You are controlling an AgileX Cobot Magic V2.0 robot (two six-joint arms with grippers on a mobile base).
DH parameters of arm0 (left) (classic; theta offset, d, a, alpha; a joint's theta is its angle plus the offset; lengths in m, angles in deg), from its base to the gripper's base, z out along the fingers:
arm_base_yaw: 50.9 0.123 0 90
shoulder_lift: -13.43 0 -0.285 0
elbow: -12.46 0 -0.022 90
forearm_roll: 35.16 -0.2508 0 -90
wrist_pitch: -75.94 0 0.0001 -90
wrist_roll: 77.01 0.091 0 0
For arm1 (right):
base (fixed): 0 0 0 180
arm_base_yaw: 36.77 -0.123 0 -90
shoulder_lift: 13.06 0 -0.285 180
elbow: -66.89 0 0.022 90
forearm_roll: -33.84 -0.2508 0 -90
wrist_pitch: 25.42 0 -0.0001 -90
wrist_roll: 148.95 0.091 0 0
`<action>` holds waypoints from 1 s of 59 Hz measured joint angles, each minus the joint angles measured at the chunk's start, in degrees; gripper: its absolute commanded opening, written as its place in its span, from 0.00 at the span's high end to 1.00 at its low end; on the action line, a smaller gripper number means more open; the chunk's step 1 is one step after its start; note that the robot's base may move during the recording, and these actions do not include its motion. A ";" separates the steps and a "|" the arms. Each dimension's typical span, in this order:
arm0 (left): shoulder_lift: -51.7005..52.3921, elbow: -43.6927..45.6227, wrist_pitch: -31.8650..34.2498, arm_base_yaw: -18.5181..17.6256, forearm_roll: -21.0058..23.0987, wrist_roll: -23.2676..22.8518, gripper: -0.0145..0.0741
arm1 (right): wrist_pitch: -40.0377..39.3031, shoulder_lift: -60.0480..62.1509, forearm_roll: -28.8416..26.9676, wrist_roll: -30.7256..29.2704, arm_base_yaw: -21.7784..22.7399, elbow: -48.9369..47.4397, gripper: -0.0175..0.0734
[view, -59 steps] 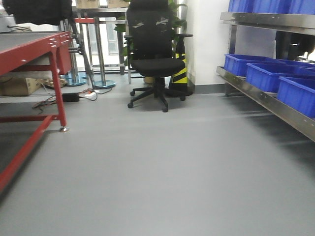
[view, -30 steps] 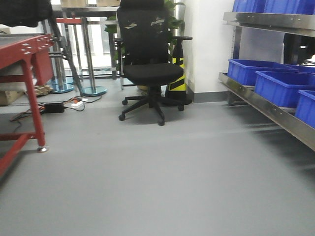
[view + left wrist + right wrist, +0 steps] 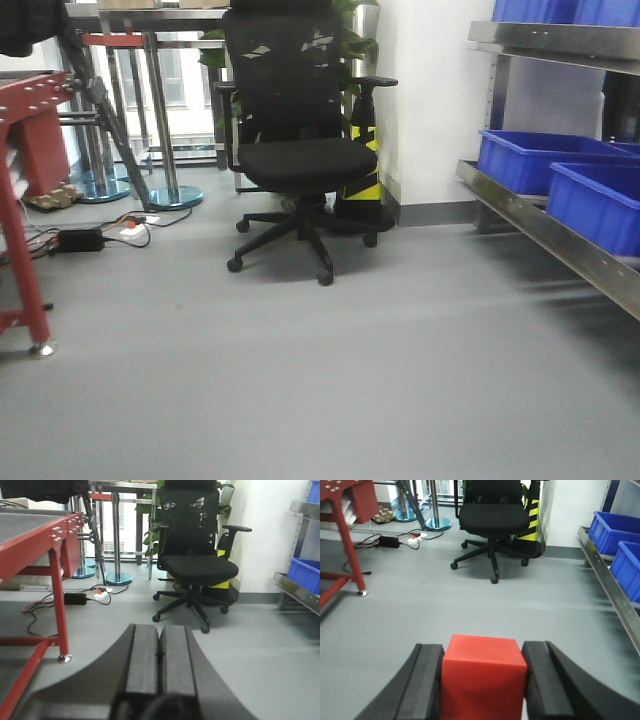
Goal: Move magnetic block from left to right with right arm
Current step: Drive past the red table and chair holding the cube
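The magnetic block [image 3: 482, 677], a bright red cube, sits between the two black fingers of my right gripper [image 3: 483, 652], which is shut on it and carries it above the grey floor. My left gripper [image 3: 159, 630] is shut, its two grey pads pressed together with nothing between them. Neither gripper nor the block shows in the front-facing view.
A black office chair [image 3: 295, 150] stands ahead, with a black-and-yellow striped post [image 3: 362, 170] behind it. A red metal table [image 3: 25, 200] is at the left, with cables and a power brick [image 3: 80, 240] on the floor. A steel shelf [image 3: 560, 245] with blue bins [image 3: 530, 160] runs along the right.
The front-facing view has moved closer: the red table slid towards the left edge, while the chair and the blue bins grew larger.
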State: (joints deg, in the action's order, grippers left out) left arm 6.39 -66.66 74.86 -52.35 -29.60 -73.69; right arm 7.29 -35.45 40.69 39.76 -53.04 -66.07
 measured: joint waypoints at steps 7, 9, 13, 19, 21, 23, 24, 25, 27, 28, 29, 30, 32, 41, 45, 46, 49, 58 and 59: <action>0.00 0.00 0.00 0.00 0.00 0.00 0.98 | 0.00 0.00 0.00 0.00 0.00 0.00 0.57; 0.00 0.00 0.00 0.00 0.00 0.00 0.98 | 0.00 0.00 0.00 0.00 0.00 0.00 0.57; 0.00 0.00 0.00 0.00 0.00 0.00 0.98 | 0.00 0.00 0.00 0.00 0.00 0.00 0.57; 0.00 0.00 0.00 0.00 0.00 0.00 0.98 | 0.00 0.00 0.00 0.00 0.00 0.00 0.57; 0.00 0.00 0.00 0.00 0.00 0.00 0.98 | 0.00 0.00 0.00 0.00 0.00 0.00 0.57; 0.00 0.00 0.00 0.00 0.00 0.00 0.98 | 0.00 0.00 0.00 0.00 0.00 0.00 0.57; 0.00 0.00 0.00 0.00 0.00 0.00 0.98 | 0.00 0.00 0.00 0.00 0.00 0.00 0.57; 0.00 0.00 0.00 0.00 0.00 0.00 0.98 | 0.00 0.00 0.00 0.00 0.00 0.00 0.57; 0.00 0.00 0.00 0.00 0.00 0.00 0.98 | 0.00 0.00 0.00 0.00 0.00 0.00 0.57; 0.00 0.00 0.00 0.00 0.00 0.00 0.98 | 0.00 0.00 0.00 0.00 0.00 0.00 0.57; 0.00 0.00 0.00 0.00 0.00 0.00 0.98 | 0.00 0.00 0.00 0.00 0.00 0.00 0.57; 0.00 0.00 0.00 0.00 0.00 0.00 0.98 | 0.00 0.00 0.00 0.00 0.00 0.00 0.57; 0.00 0.00 0.00 0.00 0.00 0.00 0.98 | 0.00 0.00 0.00 0.00 0.00 0.00 0.57; 0.00 0.00 0.00 0.00 0.00 0.00 0.98 | 0.00 0.00 0.00 0.00 0.00 0.00 0.57; 0.00 0.00 0.00 0.00 0.00 0.00 0.98 | 0.00 0.00 0.00 0.00 0.00 0.00 0.57; 0.00 0.00 0.00 0.00 0.00 0.00 0.98 | 0.00 0.00 0.00 0.00 0.00 0.00 0.57; 0.00 0.00 0.00 0.00 0.00 0.00 0.98 | 0.00 0.00 0.00 0.00 0.00 0.00 0.57; 0.00 0.00 0.00 0.00 0.00 0.00 0.98 | 0.00 0.00 0.00 0.00 0.00 0.00 0.57; 0.00 0.00 0.00 0.00 0.00 0.00 0.98 | 0.00 0.00 0.00 0.00 0.00 0.00 0.57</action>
State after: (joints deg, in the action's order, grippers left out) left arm 6.39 -66.66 74.86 -52.35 -29.60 -73.69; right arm 7.29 -35.45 40.69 39.76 -53.04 -66.07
